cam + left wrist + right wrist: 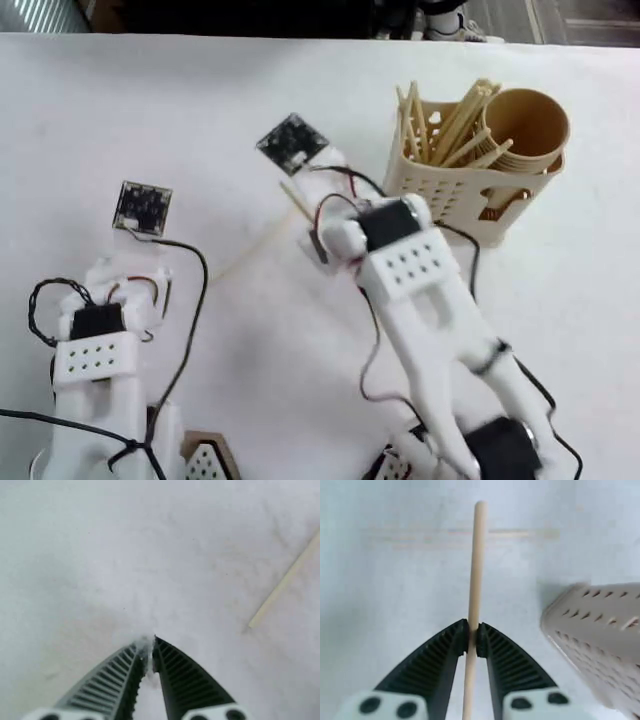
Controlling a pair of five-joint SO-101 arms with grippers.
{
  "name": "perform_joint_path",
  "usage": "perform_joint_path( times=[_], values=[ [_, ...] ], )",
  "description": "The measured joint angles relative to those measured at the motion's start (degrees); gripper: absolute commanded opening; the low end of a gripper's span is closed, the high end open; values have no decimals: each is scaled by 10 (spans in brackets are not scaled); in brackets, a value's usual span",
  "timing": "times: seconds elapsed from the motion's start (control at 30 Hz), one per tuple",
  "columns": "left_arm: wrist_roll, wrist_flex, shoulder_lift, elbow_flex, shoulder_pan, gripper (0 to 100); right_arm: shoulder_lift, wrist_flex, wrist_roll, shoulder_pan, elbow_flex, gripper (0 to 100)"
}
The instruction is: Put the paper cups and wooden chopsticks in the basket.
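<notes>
Pinching a slim pale wooden chopstick [476, 565] between closed tips, the right claw [472, 630] holds it with its long axis pointing straight ahead. The beige perforated plastic basket [600, 625] stands just beside on the white worktop [380, 555], nearer this arm. The left claw [150, 647] sits closed, empty.

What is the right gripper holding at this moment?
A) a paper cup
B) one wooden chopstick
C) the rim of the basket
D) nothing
B: the right wrist view shows the right gripper shut on a single chopstick, close to the basket.
</notes>
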Motion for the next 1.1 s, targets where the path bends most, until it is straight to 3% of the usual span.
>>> perform_joint_path(
  times=[0.27, 0.57, 0.93, 1.1],
  values=[
    [0, 0, 0, 0, 0, 42, -69, -41, -9, 95, -138, 19],
    [0, 0, 0, 9, 0, 42, -70, -314, -98, 215, -166, 19],
    [0, 0, 0, 9, 5, 42, -70, -652, -115, 247, 88, 28],
    [0, -14, 0, 11, 9, 42, -70, -641, -115, 246, 140, 153]
  ],
)
